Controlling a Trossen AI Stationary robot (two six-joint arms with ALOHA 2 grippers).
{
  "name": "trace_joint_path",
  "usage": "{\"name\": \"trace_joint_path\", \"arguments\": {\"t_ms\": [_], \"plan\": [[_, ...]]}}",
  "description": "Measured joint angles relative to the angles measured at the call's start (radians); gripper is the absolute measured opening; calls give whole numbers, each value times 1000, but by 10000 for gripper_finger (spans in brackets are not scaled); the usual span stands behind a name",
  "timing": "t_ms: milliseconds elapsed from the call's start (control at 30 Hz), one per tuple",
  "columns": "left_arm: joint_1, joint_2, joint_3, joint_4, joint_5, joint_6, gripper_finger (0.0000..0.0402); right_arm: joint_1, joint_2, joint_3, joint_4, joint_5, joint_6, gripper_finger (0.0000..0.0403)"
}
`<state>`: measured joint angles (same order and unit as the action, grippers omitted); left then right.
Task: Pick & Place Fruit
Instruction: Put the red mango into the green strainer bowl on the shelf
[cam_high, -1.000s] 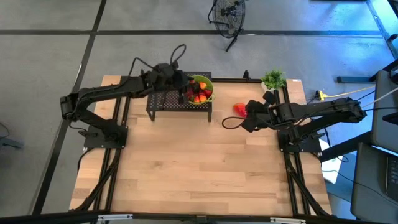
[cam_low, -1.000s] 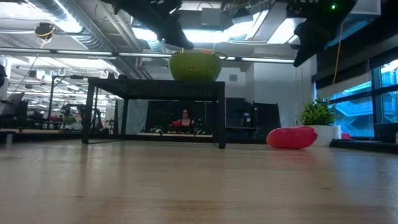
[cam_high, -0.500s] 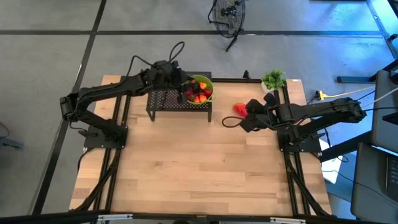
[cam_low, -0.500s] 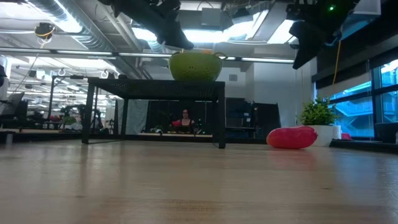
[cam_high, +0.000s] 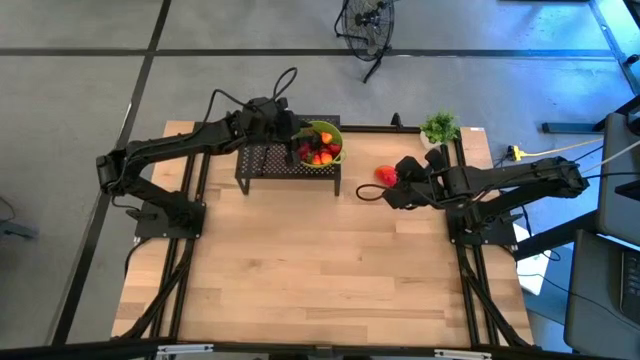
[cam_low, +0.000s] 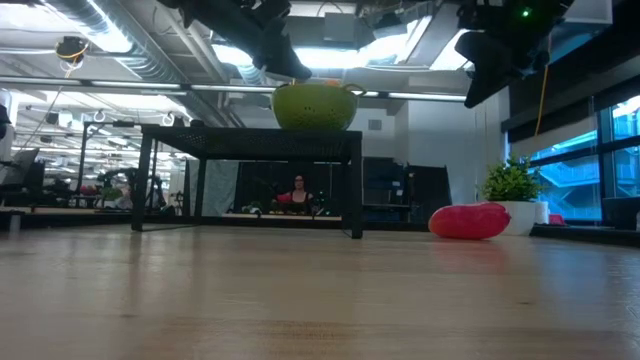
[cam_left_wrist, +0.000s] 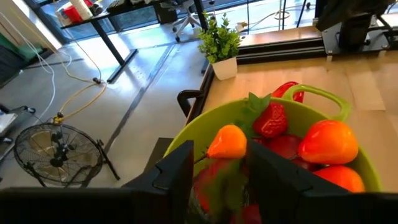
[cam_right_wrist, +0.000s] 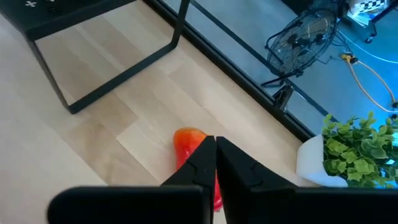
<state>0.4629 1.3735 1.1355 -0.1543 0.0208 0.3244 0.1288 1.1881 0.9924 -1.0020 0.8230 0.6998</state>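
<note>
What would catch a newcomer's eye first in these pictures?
The lime-green handled bowl heaped with red and orange fruit sits on a black mesh stand at the table's far edge, the left pincer over it. A glossy red oblong fruit lies alone beside the shut right pincer.

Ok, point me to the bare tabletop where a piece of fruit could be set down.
The whole near half of the table, between the two arm bases, is bare wood. Another bare strip lies left of the black rack. It is crowded at the far edge: the green bowl of fruit on the rack under the left gripper, the red fruit by the right gripper, and the potted plant.
</note>
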Motion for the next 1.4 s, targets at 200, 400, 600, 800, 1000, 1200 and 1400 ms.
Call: {"name": "trace_joint_path", "arguments": {"t_ms": [200,400,600,800,1000,1200,1400], "plan": [[0,0,0,0,-2,11,173,-23,0,0,0,22,-2,4],[0,1,0,18,-35,12,203,-53,0,0,0,59,-20,20],[0,-1,31,15,-134,15,217,-90,0,0,4,59,-37,32],[-4,-22,60,-61,-187,70,212,-133,0,0,7,59,-99,39],[-19,-75,61,-165,-210,73,211,-185,0,0,28,23,-217,69],[-45,-143,61,-231,-206,30,210,-240,0,0,33,7,-222,153],[-94,-190,61,-299,-203,-14,210,-283,0,0,30,-55,-266,270]]}}
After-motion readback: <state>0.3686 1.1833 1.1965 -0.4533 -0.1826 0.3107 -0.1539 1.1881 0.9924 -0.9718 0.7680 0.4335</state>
